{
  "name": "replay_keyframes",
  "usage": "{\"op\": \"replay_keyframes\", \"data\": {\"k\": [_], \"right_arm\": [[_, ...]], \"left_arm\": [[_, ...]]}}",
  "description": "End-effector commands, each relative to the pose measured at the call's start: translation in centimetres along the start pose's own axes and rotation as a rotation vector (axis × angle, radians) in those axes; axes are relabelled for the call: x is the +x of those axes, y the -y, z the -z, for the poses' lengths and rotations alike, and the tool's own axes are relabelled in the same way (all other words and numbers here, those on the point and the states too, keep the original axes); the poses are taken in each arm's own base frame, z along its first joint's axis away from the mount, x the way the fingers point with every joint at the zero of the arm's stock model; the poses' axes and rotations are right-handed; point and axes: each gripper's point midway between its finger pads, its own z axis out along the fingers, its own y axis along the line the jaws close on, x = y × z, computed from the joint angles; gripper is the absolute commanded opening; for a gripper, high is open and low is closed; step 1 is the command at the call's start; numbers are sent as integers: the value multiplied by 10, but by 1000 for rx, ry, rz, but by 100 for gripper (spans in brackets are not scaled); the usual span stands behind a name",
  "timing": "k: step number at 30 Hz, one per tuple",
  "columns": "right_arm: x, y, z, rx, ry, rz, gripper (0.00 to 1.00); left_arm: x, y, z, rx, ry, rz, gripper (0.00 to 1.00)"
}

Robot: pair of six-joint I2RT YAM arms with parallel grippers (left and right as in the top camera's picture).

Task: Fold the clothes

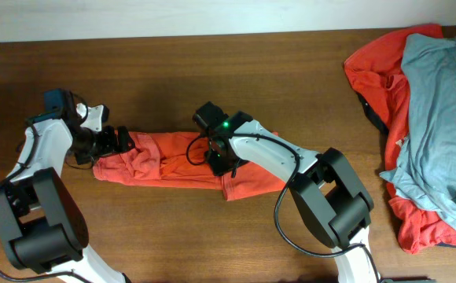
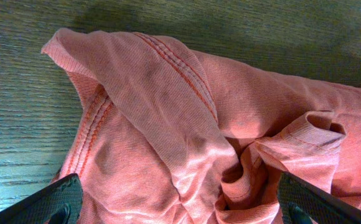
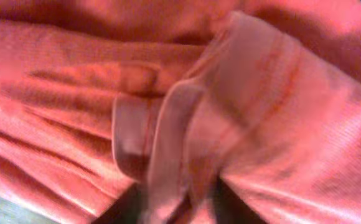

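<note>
Bare tabletop [image 1: 212,71] across upper centre; blocked at right by heaped clothes [image 1: 432,118], mid-frame by bunched orange shirt [image 1: 165,165].

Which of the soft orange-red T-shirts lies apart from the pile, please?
The bunched orange-red T-shirt in the middle, lying alone; the other orange-red T-shirt sits heaped at right under the light grey-blue T-shirt.

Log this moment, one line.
left gripper open at left end of bunched orange-red T-shirt | right gripper around its hem fold, grip unclear | grey-blue T-shirt piled far right, untouched
</note>
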Motion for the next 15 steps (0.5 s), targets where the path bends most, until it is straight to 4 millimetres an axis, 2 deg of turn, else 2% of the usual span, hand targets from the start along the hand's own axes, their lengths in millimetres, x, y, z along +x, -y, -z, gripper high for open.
{"op": "replay_keyframes", "data": {"k": [1,2,3,5,9,15], "right_arm": [[0,2,-5,26,-7,-4,24],[1,2,-5,27,-10,-4,21],[1,3,-5,27,-11,-4,14],[0,2,-4,26,-8,-4,5],[-5,1,7,22,12,-3,4],[-25,-5,39,13,62,9,4]], "left_arm": [[0,0,7,-6,15,8,99],[0,0,7,-6,15,8,99],[0,0,7,-6,15,8,99],[0,0,7,-6,15,8,99],[0,0,7,-6,15,8,99],[0,0,7,-6,15,8,99]]}}
